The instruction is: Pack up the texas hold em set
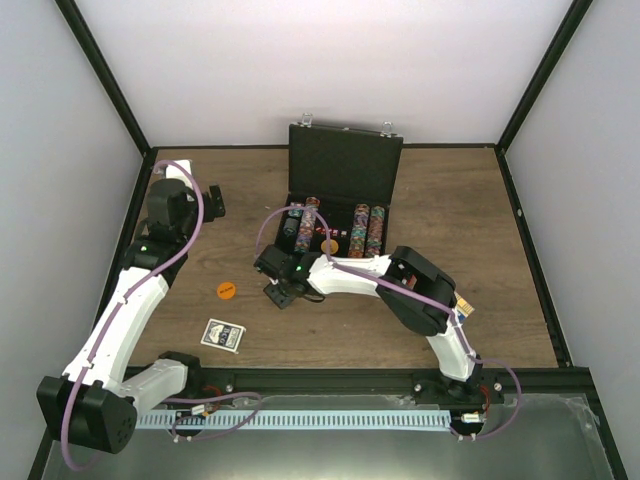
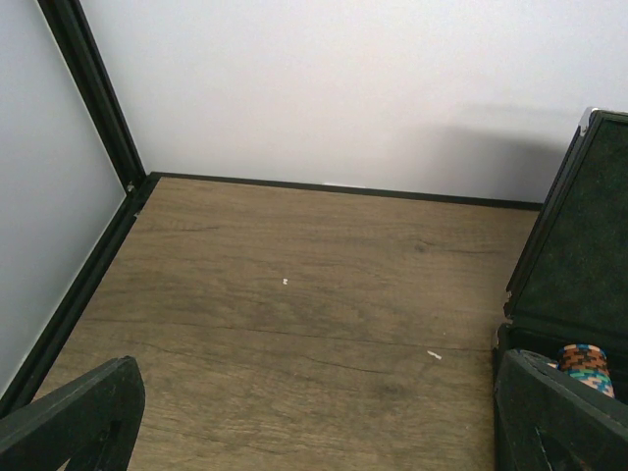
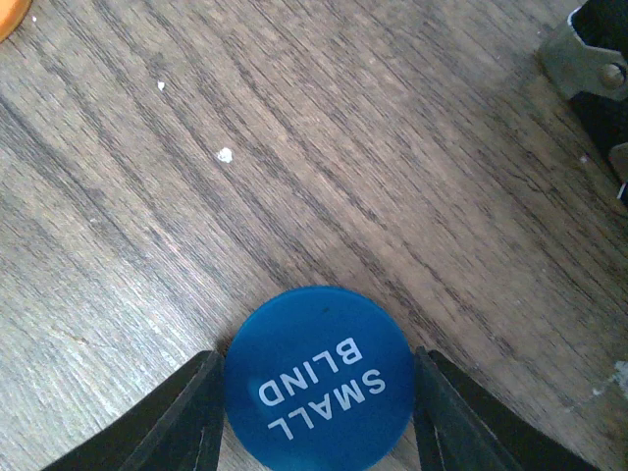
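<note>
Wood-grain tabletop [image 3: 324, 147] bears a blue disc [image 3: 316, 378] lettered SMALL BLIND, clamped by the right hand [image 3: 316, 402]; left hand [image 2: 319, 420] gapes.

Orange disc [image 3: 10, 12] mostly off-frame; blue disc [image 3: 316, 378] btm edge cropped

We count one black case [image 1: 345, 160] at the far edge of the table [image 1: 460, 250], holding what look like four rows of chips [image 1: 367, 230], though that view is partly blocked. On the bare wood lie one blue-backed card deck [image 1: 222, 334] toward the near edge, one orange disc [image 1: 226, 290] and one blue disc [image 3: 316, 383].
</note>
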You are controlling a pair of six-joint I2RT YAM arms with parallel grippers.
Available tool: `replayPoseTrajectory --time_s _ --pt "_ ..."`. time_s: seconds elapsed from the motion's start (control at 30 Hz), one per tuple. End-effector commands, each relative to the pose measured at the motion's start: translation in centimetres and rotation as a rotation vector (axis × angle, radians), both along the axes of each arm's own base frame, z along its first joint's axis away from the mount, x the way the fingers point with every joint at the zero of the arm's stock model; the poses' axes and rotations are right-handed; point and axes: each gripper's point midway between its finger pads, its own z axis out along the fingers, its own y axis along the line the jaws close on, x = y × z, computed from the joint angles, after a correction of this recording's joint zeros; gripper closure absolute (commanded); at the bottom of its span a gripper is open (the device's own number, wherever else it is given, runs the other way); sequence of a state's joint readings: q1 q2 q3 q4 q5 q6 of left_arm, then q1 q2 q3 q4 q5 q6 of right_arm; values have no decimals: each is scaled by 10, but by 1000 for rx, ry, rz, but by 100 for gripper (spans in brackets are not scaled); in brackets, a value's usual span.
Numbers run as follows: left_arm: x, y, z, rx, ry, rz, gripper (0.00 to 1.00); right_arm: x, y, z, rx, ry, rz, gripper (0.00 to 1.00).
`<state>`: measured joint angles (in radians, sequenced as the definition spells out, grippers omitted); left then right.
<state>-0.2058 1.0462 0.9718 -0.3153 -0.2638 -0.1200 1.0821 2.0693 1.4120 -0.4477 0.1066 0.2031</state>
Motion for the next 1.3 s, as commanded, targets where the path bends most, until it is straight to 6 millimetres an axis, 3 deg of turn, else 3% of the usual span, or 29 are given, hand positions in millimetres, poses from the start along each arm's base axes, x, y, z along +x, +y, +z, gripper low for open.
replayPoseTrajectory --time_s 0.0,0.33,0.53,0.63,1.0,1.13,1.27 --pt "2 -2 2 -6 -14 -5 0 -1 -8 -13 -49 17 -23 56" --pt "2 -2 2 -6 -14 -3 0 16 -9 40 21 -92 -87 58" --pt "2 -1 2 -5 -15 -1 0 26 -21 71 52 -145 -133 58" --pt "2 -2 2 -5 -14 -2 0 42 -34 83 67 -171 -179 57" --pt "3 -1 0 0 -10 2 0 142 -111 93 116 -210 -389 58" --pt "4 -1 -1 2 -6 3 0 168 -129 89 109 -214 -427 58" --pt "5 -1 -3 2 0 0 0 181 -137 77 97 -203 -435 58"
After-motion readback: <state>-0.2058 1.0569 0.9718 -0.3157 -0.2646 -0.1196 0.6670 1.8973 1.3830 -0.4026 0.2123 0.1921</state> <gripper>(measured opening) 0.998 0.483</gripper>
